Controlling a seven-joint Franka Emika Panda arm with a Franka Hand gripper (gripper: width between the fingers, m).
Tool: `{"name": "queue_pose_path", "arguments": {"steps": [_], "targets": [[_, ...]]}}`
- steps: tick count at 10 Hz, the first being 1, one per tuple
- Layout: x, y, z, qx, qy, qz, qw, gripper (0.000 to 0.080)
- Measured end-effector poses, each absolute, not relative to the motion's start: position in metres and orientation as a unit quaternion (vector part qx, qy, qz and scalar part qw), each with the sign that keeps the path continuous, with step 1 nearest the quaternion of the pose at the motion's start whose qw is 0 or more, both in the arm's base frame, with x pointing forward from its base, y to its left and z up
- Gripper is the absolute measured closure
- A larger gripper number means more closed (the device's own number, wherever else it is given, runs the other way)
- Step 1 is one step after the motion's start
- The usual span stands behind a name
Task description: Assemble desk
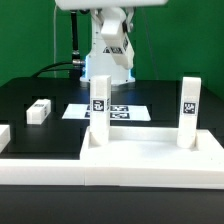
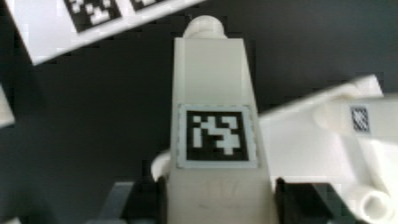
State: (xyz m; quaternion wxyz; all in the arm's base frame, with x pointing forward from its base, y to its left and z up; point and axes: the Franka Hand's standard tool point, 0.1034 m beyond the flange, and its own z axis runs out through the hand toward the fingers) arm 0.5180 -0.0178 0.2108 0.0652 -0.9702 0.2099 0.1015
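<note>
The desk panel, a large white rimmed rectangle, lies at the front of the exterior view. One white tagged leg stands upright at its far corner on the exterior view's right. A second tagged leg is upright at the panel's far corner on the exterior view's left. My gripper is shut on another leg, with a dark finger on each side of it. In the exterior view the gripper is high above the panel. The held leg is not seated in the panel. The panel's rim shows beside the leg.
A fourth loose leg lies on the black table at the exterior view's left. The marker board lies flat behind the panel and also shows in the wrist view. A white rail end sits at the far left edge.
</note>
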Motion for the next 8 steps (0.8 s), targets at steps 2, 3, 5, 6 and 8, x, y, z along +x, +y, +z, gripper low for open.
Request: {"name": "queue_pose_path", "arguments": {"steps": [2, 3, 5, 6, 8], "targets": [[0.521, -0.014, 0.210, -0.976, 0.207, 0.028, 0.063, 0.0512], [0.523, -0.013, 0.210, -0.976, 0.208, 0.008, 0.062, 0.0512], [0.548, 0.001, 0.217, -0.976, 0.206, -0.071, 0.025, 0.0512], [0.559, 0.015, 0.222, -0.976, 0.190, -0.103, 0.001, 0.0512], [0.576, 0.023, 0.235, -0.975, 0.149, -0.161, -0.032, 0.0512]]}}
